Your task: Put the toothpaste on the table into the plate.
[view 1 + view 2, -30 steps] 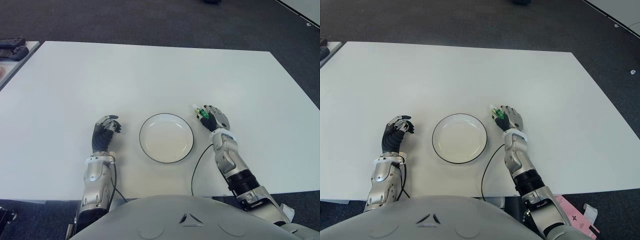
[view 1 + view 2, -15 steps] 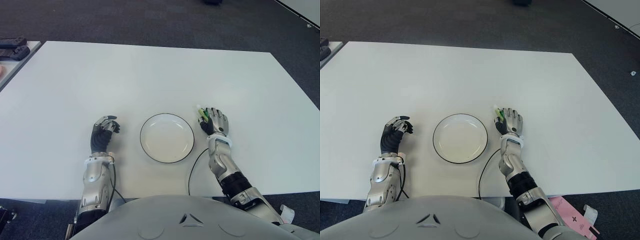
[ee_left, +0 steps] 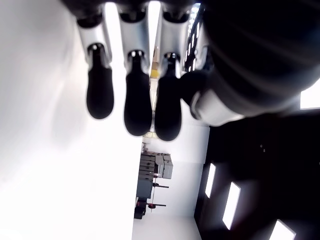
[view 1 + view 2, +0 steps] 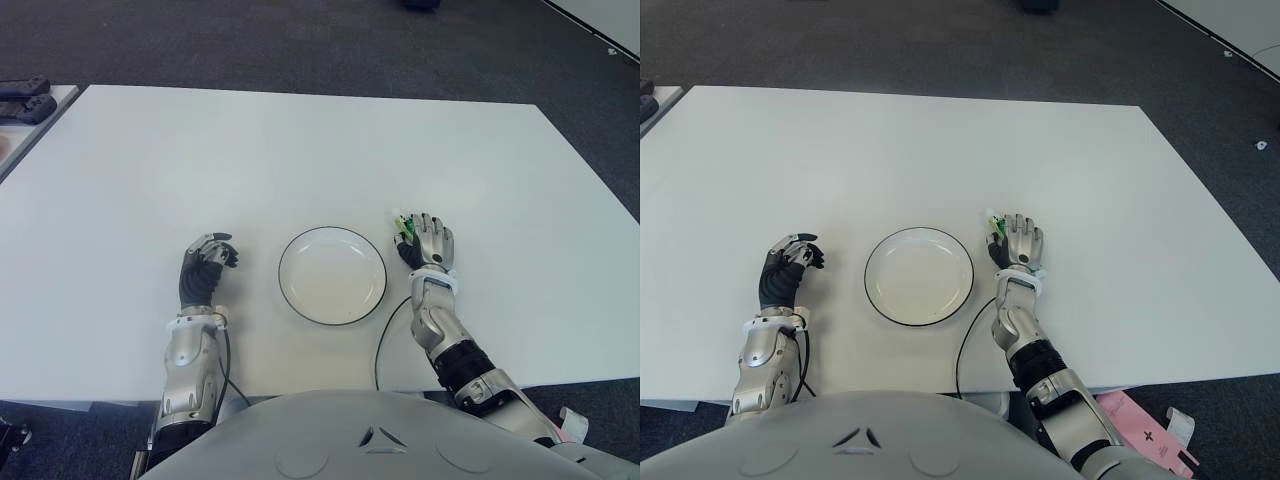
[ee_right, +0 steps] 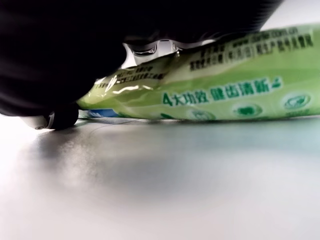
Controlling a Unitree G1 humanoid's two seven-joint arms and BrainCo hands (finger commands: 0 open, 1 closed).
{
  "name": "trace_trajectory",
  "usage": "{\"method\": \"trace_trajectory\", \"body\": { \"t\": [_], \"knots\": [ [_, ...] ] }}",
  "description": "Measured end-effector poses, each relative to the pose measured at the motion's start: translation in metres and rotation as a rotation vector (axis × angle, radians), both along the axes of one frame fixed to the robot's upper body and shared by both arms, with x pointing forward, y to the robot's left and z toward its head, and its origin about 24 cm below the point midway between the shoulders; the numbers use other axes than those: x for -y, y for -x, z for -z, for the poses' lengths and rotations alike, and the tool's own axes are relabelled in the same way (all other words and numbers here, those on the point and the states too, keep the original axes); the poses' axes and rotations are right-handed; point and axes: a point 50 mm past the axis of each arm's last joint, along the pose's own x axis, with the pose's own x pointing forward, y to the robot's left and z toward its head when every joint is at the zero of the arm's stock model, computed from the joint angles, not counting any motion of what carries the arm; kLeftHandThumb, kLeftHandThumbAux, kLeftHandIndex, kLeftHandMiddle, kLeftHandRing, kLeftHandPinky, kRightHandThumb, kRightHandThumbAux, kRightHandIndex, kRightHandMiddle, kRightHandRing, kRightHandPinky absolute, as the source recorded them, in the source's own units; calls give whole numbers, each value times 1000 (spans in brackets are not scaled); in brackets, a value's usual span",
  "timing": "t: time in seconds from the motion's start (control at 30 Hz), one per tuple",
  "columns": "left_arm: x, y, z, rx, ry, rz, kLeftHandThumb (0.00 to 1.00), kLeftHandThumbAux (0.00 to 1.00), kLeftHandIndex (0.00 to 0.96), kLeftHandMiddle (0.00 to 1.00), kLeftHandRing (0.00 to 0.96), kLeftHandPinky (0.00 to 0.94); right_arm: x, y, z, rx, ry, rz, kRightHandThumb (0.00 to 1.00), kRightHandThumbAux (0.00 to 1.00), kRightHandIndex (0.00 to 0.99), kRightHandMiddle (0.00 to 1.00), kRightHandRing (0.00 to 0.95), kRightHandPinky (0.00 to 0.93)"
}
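From the head camera's left eye, a white table (image 4: 300, 140) fills the scene, with a round white plate (image 4: 332, 275) with a thin dark rim sitting near the robot's edge, and nothing lies in it. Just to the plate's right is the right hand (image 4: 424, 241), palm down, fingers pointing away from the robot, laid over a green toothpaste tube (image 4: 404, 226) whose white end pokes out beyond the fingers on the side nearer the plate. To the plate's left, a little apart from it, is the left hand (image 4: 204, 268), its fingers curled loosely and holding nothing. A black cable (image 4: 384, 335) trails from the right forearm towards the table's near edge. The right eye shows the same layout, plus a pink sheet (image 4: 1132, 412) on the floor beyond the table's near right corner. The left wrist view looks along the dark fingertips (image 3: 138, 102) of its own hand, side by side over the pale surface, with nothing between them. In the right wrist view the green tube, printed with green and black lettering, lies flat on the tabletop, with the dark underside of the hand pressing down on it from above; whether the fingers actually grip it I cannot tell.
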Motion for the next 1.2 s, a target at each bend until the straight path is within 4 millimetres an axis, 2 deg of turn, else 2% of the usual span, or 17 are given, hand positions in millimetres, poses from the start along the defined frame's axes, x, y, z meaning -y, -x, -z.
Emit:
{"method": "trace_trajectory", "body": {
  "t": [0.47,0.53,0.57,0.67,0.7,0.8,0.87,0.9,0.97,1.2],
  "knots": [
    [-2,1,0,1,-3,-9,705,718,434,618,616,590,1,-6,1,10,39,1,655,261,0,0,0,4],
    [-2,1,0,1,-3,-9,705,718,434,620,617,592,2,-6,1,13,38,6,663,282,0,0,0,71],
    [-2,1,0,1,-3,-9,705,718,434,621,618,593,2,-6,1,14,35,10,670,300,2,23,38,142],
    [-2,1,0,0,-3,-9,705,719,434,624,619,593,4,-7,1,19,8,35,684,324,34,92,132,267],
    [-2,1,0,0,-3,-9,705,719,434,625,619,594,5,-7,1,20,1,43,714,352,135,208,254,363],
    [-2,1,0,0,-3,-8,704,719,434,626,619,593,6,-7,1,35,-9,55,780,407,303,398,439,500],
    [-2,1,0,-1,-3,-9,704,719,434,626,618,592,8,-7,0,52,-25,67,808,429,360,459,494,540],
    [-2,1,0,-2,-3,-9,704,719,434,623,617,589,9,-7,0,61,-30,70,781,525,385,501,529,567],
    [-2,2,1,-3,-3,-10,704,719,433,620,616,587,11,-8,-2,80,-40,78,758,609,407,543,564,596],
    [-2,2,0,-3,-5,-10,704,719,433,619,619,591,15,-8,-3,120,-73,99,847,658,432,556,663,687]
  ]
}}
